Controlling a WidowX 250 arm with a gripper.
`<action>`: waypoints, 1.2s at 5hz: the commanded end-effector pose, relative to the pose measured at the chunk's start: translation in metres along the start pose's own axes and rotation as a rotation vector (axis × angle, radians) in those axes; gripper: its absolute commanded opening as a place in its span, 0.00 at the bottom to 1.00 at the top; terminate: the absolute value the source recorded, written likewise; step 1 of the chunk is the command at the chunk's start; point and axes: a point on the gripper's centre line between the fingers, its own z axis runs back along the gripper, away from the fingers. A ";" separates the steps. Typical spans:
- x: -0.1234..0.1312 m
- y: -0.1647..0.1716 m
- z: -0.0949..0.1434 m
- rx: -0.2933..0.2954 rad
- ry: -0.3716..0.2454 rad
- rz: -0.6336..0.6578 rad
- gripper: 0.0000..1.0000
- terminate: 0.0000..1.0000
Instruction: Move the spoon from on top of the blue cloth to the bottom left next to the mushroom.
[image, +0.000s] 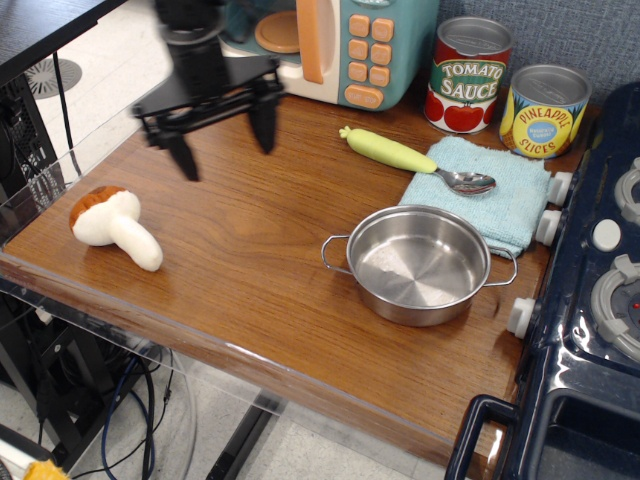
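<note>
The spoon (412, 160) lies with its metal bowl on the blue cloth (492, 196) and its pale yellow-green handle sticking out left onto the wooden table. The mushroom (113, 226) lies at the table's front left. My gripper (224, 149) is open and empty, its two black fingers pointing down above the table's left-middle, well left of the spoon and up-right of the mushroom.
A steel pot (421, 264) stands in front of the cloth. A toy microwave (330, 45) stands at the back, with a tomato sauce can (469, 74) and a pineapple can (543, 111) to its right. A toy stove (600, 300) borders the right edge.
</note>
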 end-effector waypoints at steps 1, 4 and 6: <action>0.019 -0.075 -0.010 -0.069 0.007 0.132 1.00 0.00; 0.027 -0.136 -0.062 0.047 -0.007 0.243 1.00 0.00; 0.017 -0.149 -0.084 0.076 -0.001 0.223 1.00 0.00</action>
